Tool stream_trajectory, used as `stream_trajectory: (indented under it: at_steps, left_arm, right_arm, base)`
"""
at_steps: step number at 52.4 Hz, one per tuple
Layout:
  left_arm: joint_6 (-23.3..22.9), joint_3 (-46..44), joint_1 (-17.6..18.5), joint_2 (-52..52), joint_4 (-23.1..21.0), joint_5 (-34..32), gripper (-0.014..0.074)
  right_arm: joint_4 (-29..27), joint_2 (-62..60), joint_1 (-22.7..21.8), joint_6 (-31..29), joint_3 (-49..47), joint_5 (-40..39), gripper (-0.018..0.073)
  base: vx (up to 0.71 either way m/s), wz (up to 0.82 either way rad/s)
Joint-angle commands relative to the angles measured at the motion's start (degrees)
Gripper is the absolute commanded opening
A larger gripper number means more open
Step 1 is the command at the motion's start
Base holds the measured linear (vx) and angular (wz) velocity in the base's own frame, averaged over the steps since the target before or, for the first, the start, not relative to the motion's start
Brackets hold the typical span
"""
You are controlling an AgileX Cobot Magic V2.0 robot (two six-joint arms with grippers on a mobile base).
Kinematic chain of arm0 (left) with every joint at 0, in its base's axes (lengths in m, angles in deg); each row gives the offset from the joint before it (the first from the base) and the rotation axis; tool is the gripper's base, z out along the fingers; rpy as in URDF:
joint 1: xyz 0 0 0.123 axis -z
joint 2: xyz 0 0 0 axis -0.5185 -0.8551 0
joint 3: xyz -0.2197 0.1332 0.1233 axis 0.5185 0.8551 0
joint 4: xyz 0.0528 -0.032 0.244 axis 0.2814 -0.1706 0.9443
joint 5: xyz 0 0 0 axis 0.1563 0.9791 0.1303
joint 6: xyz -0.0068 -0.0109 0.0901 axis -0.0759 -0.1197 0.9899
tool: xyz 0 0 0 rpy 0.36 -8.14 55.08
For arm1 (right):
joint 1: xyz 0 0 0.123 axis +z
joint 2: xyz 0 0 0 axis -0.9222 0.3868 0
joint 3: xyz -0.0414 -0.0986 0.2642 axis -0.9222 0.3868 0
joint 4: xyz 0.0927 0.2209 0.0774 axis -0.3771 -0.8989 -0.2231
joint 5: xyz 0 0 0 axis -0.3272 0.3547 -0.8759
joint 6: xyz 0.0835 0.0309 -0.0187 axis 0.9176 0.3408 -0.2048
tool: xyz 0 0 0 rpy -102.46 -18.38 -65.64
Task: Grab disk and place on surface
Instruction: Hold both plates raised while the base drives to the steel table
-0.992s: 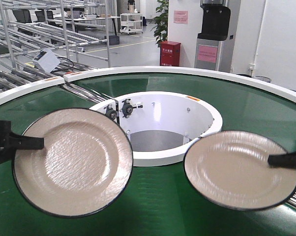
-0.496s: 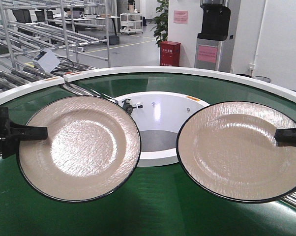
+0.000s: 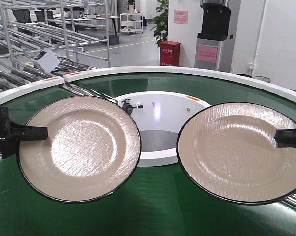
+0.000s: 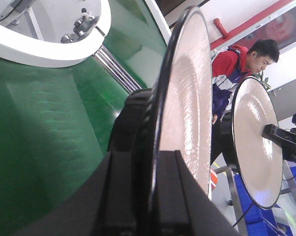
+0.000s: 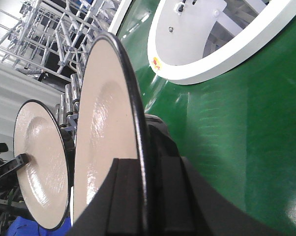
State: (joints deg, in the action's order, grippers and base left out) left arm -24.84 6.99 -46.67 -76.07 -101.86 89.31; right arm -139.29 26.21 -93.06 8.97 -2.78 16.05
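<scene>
Left disk (image 3: 79, 147): held in the air above the left side of the green conveyor belt (image 3: 153, 211), tipped up so its cream face and black rim look toward the front camera.
Left gripper (image 3: 30, 132): clamped on the left disk's outer rim, one finger pressed on each face; seen edge-on in the left wrist view.
Right disk (image 3: 239, 152): held above the right side of the conveyor belt, tilted up the same way, clear of the belt.
Right gripper (image 3: 289, 136): pinching the right disk at its outer rim, pressed on both faces.
Done so far: grab step judged complete for both disks, since neither rests on the conveyor belt.
Table: not in view in any camera; only conveyor belt under and behind the disks.
Left to do: carry both disks away from above the conveyor belt to the table, tip them level, lower them, let go.
Progress: about halfway by judgement, with placing not yet begun.
Risk: narrow hold at the rim, so a quick swing off the conveyor belt could let a disk slip or pivot.
</scene>
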Motion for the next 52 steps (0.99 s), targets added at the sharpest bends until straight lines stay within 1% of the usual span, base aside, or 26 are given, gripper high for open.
stream_trajectory:
  at_steps: [1, 19, 29, 40, 52]
  left_arm:
    - [-0.8, -1.6, 0.0, 3.0, -8.8, 3.9, -0.0008]
    - [-0.8, -1.6, 0.0, 3.0, -8.8, 3.9, -0.0008]
    - [-0.8, -1.6, 0.0, 3.0, -8.8, 3.9, -0.0008]
    - [-0.8, -1.6, 0.0, 3.0, -8.8, 3.9, -0.0008]
    - [-0.8, -1.6, 0.0, 3.0, -8.8, 3.8, -0.0008]
  right_arm:
    - [-7.8, -2.5, -0.1, 0.0, -1.7, 1.1, -0.0009]
    - [-7.8, -2.5, -0.1, 0.0, -1.7, 1.1, -0.0009]
    - [-7.8, -2.5, -0.1, 0.1, -1.7, 1.1, -0.0009]
    - [-7.8, -2.5, -0.1, 0.1, -1.7, 1.1, -0.0009]
    - [-7.7, -2.5, -0.1, 0.1, -1.7, 1.1, -0.0009]
  base:
    - [0.00, 0.00]
    - [0.00, -0.01]
    - [-0.04, -0.17]
    - [-0.10, -0.40]
    - [-0.15, -0.59]
